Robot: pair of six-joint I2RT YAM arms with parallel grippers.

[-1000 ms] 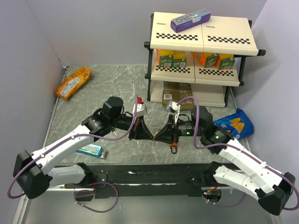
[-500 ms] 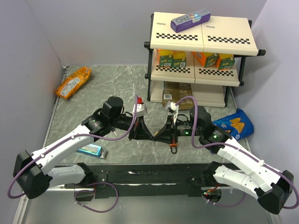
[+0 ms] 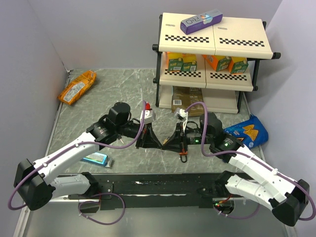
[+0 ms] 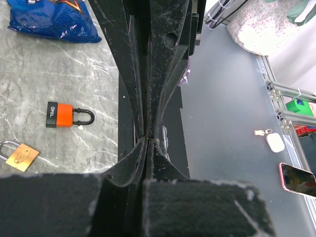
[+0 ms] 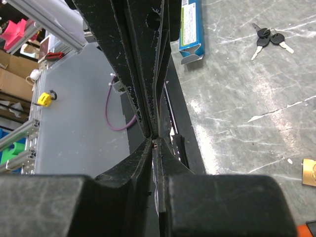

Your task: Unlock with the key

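The key bunch (image 5: 269, 39), black heads with thin silvery blades, lies on the marble table just beside a blue box (image 5: 192, 24), far from both grippers. The orange-red padlock (image 4: 69, 114) and the brass padlock (image 4: 19, 154) lie on the table below and beside the grippers. The orange-red one also shows in the top view (image 3: 183, 155). My left gripper (image 3: 159, 144) (image 4: 147, 139) and right gripper (image 3: 168, 144) (image 5: 154, 139) are both shut. They meet tip to tip above the table's front middle. I see nothing held in either.
A three-tier shelf (image 3: 212, 37) with juice cartons stands at the back right, with a purple box on top. A blue chips bag (image 3: 248, 130) lies to the right and an orange snack bag (image 3: 77, 87) at the back left. The blue box (image 3: 95, 159) lies at the front left.
My right arm has crept slightly left, pressing its shut tips closer against the left gripper's tips. The left arm and the padlocks have not moved.
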